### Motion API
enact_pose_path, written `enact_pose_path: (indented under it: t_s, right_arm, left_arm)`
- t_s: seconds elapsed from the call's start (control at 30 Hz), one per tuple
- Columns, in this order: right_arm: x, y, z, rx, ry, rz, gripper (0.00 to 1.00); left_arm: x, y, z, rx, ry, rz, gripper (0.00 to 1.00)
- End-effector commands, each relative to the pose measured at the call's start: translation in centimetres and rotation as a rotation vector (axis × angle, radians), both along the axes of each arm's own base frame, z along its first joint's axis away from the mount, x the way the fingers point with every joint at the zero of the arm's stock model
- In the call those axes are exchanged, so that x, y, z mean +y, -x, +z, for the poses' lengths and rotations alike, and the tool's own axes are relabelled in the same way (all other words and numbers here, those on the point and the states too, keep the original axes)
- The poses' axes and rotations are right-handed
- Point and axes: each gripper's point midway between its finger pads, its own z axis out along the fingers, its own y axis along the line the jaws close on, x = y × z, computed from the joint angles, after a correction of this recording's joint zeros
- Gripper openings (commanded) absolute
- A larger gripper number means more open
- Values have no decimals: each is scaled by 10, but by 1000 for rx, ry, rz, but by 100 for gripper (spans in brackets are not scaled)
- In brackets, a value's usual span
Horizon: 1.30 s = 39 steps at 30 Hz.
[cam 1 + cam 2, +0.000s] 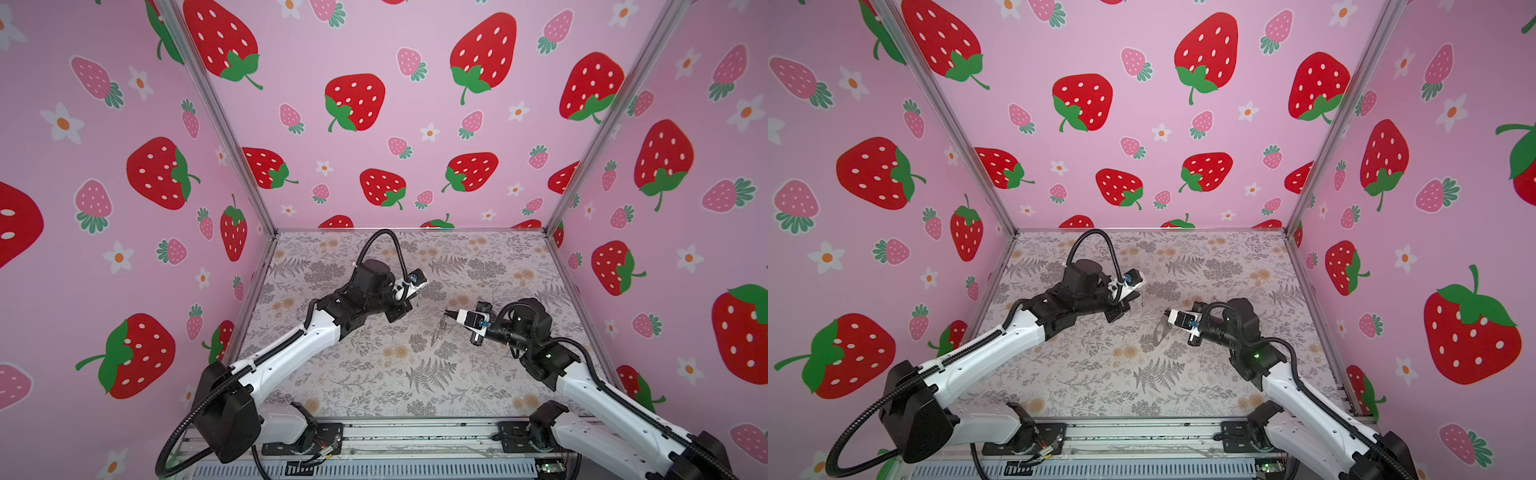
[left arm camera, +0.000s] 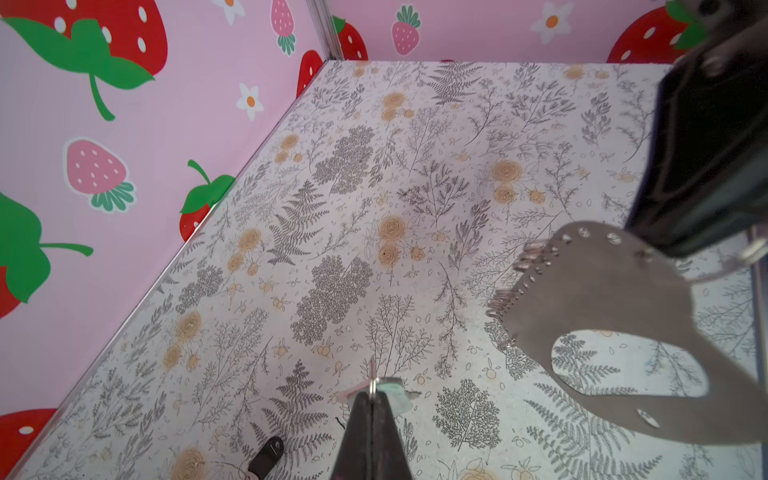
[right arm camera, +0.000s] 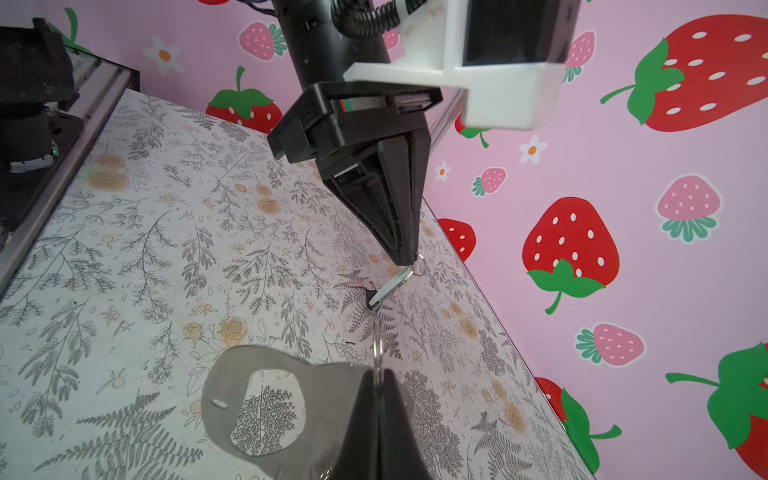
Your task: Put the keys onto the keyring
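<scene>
Bright, even light, faint soft shadows, wide-angle stretching at edges, near foreground blurred in wrist views

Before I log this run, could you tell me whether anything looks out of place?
The black-headed key lies loose on the table, apart from both grippers. The left gripper holds the silver key by its ring; the right gripper holds the keyring.

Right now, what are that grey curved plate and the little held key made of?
Keyring: thin flat sheet, dull grey, no glare, punched holes; perhaps leather or plastic, hard to tell. Its small rings: shiny metal wire. Key: bright metal, glinting edge.
</scene>
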Motion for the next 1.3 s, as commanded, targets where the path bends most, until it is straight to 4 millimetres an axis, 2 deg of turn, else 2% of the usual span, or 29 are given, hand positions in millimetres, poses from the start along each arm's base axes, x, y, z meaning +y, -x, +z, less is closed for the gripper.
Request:
enact_pose_path:
  t_s: [0.0, 0.17, 0.4, 0.77, 1.27]
  right_arm:
    - [5, 7, 20, -16, -58, 62, 2]
    - [5, 13, 32, -26, -98, 84, 2]
    - [6, 11, 47, 14, -153, 82, 2]
    - [3, 4, 47, 62, -187, 38, 2]
    - [-2, 5, 52, 60, -205, 37, 2]
  left_arm:
    - [-13, 12, 29, -91, -18, -94, 0]
    - [-24, 25, 46, -172, -52, -177, 0]
    - [-31, 36, 54, -254, -83, -228, 0]
    - [-35, 49, 63, -353, -83, -255, 0]
    - [-37, 62, 62, -378, -114, -296, 0]
